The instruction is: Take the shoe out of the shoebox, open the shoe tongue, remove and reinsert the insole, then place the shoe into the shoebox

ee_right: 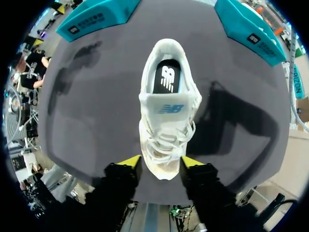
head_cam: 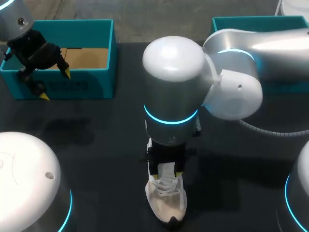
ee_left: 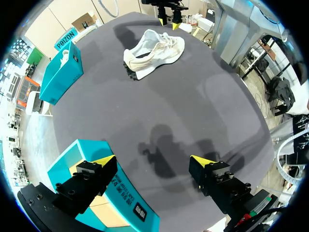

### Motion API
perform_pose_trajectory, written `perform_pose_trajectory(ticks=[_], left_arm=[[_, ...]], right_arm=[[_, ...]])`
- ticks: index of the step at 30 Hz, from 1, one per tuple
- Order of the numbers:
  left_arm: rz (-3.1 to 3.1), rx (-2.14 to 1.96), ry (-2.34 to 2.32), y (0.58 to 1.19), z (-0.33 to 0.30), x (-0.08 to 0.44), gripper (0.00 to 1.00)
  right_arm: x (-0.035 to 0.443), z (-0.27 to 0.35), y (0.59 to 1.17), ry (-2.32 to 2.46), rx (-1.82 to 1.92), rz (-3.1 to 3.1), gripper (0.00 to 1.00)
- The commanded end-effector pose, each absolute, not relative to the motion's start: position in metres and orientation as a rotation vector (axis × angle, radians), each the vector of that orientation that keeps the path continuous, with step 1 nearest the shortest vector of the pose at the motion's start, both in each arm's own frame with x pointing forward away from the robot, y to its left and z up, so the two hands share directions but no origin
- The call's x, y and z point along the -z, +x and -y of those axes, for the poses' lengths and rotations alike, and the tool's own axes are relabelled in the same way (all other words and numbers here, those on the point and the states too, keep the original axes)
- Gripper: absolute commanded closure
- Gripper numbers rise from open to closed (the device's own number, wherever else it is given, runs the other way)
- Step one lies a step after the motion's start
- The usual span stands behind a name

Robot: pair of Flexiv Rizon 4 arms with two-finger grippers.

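**Risks**
- The shoe (ee_right: 166, 111) stands upright on the bare bench (head_cam: 96, 145), out of its box, with nothing bracing it.
- The right tool (ee_right: 161, 163) sits at the toe end. If it closes on that soft, rounded toe, we judge the shoe could squirt out or tip onto its side.
- Pressing down on the laces (ee_right: 166, 140) could shove the shoe along the bench rather than pin it.
- The insole (ee_right: 166, 77) lies in the opening beyond the raised tongue (ee_right: 170, 107), at the end away from the right tool. Pulling it with one tool alone may drag the whole shoe.
- The left tool (ee_left: 153, 162) is well apart from the shoe, so it offers no bracing.
- The shoebox (head_cam: 91, 87) is at the far left of the bench, well apart from the shoe, and the left arm hangs over its front wall. We see a possible clash if both arms go there.
- A second teal box (head_cam: 251, 19) sits far right, so there is a chance of aiming for the wrong one.

**Tools**
- Right tool: spread, with one yellow tip on each side of the toe, just beside it. In the left wrist view the tips look clear of the shoe, so we read it as gripping nothing.
- Left tool: spread wide and empty. One finger is above the shoebox corner and the other above bare bench.
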State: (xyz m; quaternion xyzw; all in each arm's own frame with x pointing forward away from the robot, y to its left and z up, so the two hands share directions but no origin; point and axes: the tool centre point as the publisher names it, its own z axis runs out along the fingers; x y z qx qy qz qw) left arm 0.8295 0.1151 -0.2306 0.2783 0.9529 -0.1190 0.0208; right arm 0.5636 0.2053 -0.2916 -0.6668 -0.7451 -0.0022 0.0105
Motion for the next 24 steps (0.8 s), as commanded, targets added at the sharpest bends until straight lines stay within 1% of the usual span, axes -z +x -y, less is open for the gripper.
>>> perform_pose_trajectory(ticks=[1,10,24], left_arm=[[-2.957,0.364,0.864,0.829,-0.115,0.230,0.00],[-2.957,0.364,0.864,0.829,-0.115,0.230,0.00],[-2.957,0.364,0.864,0.829,-0.115,0.230,0.00]], right_arm=[[0.296,-0.210,0.568,-2.084,-0.010,2.334,0.70],[0.303,-0.210,0.580,-2.082,-0.019,2.328,0.67],[0.323,-0.202,0.614,-2.092,-0.075,2.312,0.67]])
